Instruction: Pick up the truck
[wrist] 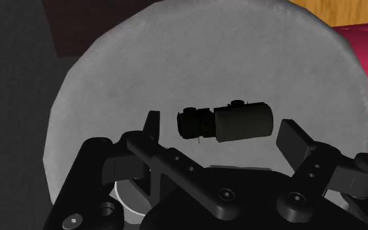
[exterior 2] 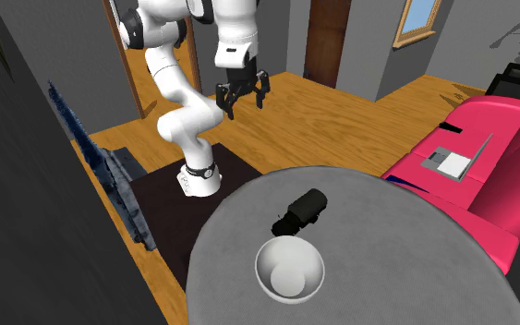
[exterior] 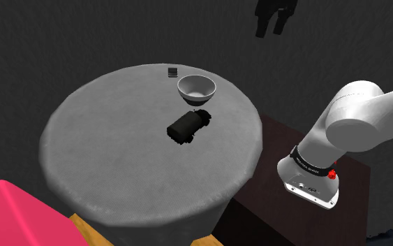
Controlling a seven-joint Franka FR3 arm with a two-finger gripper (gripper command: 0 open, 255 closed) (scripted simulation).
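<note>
- A black two-finger gripper (exterior 2: 244, 102) hangs in the air on a white arm (exterior 2: 176, 88). It is high above the furniture and touches nothing.
- Its fingers (wrist: 293, 138) are spread wide apart, with nothing between them.
- Well below the gripper, and in line with the gap between its fingers in the wrist view, a dark truck (wrist: 231, 123) lies on a round grey table (wrist: 110, 78). The truck sits near the table's middle, and the fingers do not touch it.
- The truck has a blocky cab at one end and a rounded tank body at the other.
- Just beside the cab end stands a pale bowl (exterior: 196, 87), upright and close to the truck. Whether the two touch cannot be told.
- Past the bowl, on the side away from the truck, a small dark block (exterior: 172, 71) sits near the table's rim.
- Under the arm's base is a dark box, its stand (exterior 2: 161, 198), set against the table's edge.
- Further out from the gripper, beyond the table, is a bright pink sofa (exterior 2: 502, 138).
- A wooden floor (exterior 2: 341, 120) runs beneath the gripper and out to the grey walls.
</note>
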